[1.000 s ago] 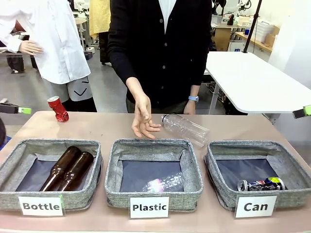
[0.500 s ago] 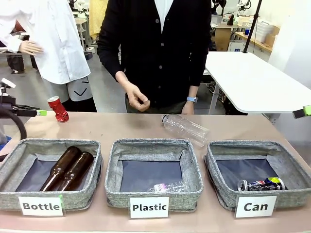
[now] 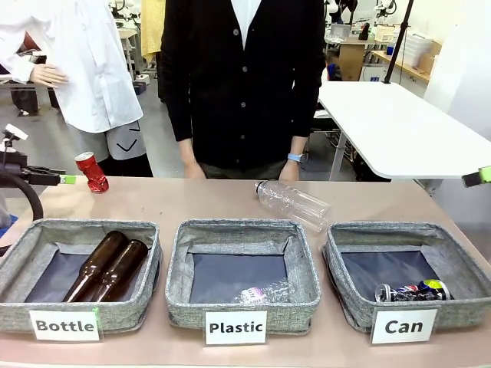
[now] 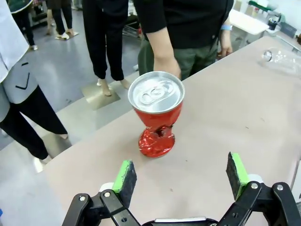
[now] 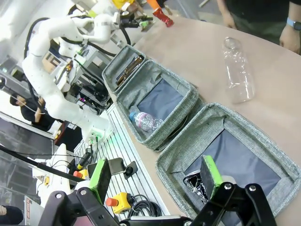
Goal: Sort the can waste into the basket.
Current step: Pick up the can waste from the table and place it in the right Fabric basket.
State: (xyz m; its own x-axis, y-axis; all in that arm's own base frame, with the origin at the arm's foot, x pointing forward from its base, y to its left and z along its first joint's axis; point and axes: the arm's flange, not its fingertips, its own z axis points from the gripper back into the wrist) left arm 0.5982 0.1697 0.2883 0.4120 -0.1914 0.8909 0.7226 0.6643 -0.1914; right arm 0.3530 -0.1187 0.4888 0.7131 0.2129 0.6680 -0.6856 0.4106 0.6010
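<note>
A crushed red can [image 3: 92, 172] stands upright near the table's far left edge. My left gripper [image 3: 61, 179] hovers just left of it, open; in the left wrist view the red can [image 4: 156, 113] lies ahead of the open left gripper [image 4: 181, 173], not between its pads. A dark printed can [image 3: 412, 292] lies in the grey "Can" basket [image 3: 406, 228] at the front right. My right gripper [image 3: 483, 175] shows at the right edge. In the right wrist view the open right gripper [image 5: 156, 178] hangs above the "Can" basket [image 5: 188, 141] with the dark can [image 5: 194, 184] inside.
A clear plastic bottle [image 3: 295, 203] lies on the table behind the baskets. The "Plastic" basket [image 3: 242, 228] holds a clear bottle [image 3: 265, 294]. Two brown bottles [image 3: 107, 267] lie in the "Bottle" basket [image 3: 84, 227]. A person in black [image 3: 242, 84] stands at the far edge.
The person's hand has drawn back from the table to their side. My left gripper has come in from the left toward the red can. The bottle in the "Plastic" basket has settled.
</note>
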